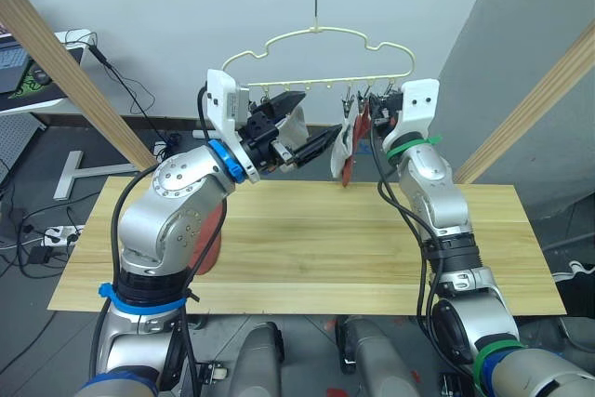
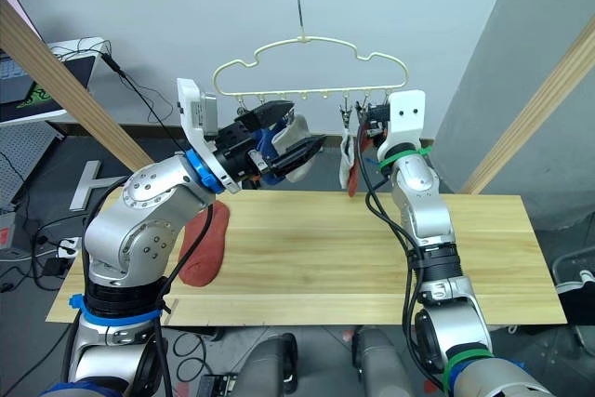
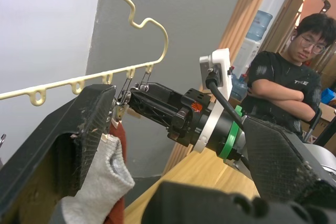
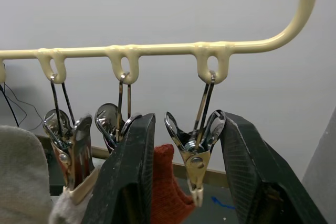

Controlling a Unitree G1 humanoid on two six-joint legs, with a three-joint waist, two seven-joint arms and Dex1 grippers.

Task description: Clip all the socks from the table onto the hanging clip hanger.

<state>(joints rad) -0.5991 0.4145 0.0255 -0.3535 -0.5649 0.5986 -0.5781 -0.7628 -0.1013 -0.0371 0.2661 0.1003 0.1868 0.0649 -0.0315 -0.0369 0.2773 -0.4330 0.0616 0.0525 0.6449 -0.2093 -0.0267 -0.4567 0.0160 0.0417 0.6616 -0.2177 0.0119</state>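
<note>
Rust-red sock (image 2: 206,244) lies on the table (image 2: 372,258) at lower left of the head view while both grippers work up at the clip hanger (image 2: 311,67).

Nearest, the light wood table fills the lower frame, the red sock on its left part beside the left arm. Above it, centre-left, the left gripper (image 2: 296,141) has its fingers spread, with grey and blue fabric (image 2: 279,141) behind them. In the left wrist view a grey sock (image 3: 102,184) lies against one finger (image 3: 84,129). Centre-right, the right gripper (image 4: 184,182) stands open around the end clip (image 4: 193,153), its black pads either side and not closed on it. A grey (image 1: 346,138) and a red sock (image 1: 354,151) hang from the neighbouring clips. Behind, pale wooden poles (image 2: 56,67) frame the scene; a desk (image 2: 46,90) with cables sits upper left, and a seated person (image 3: 286,82) with folded arms appears in the left wrist view.
</note>
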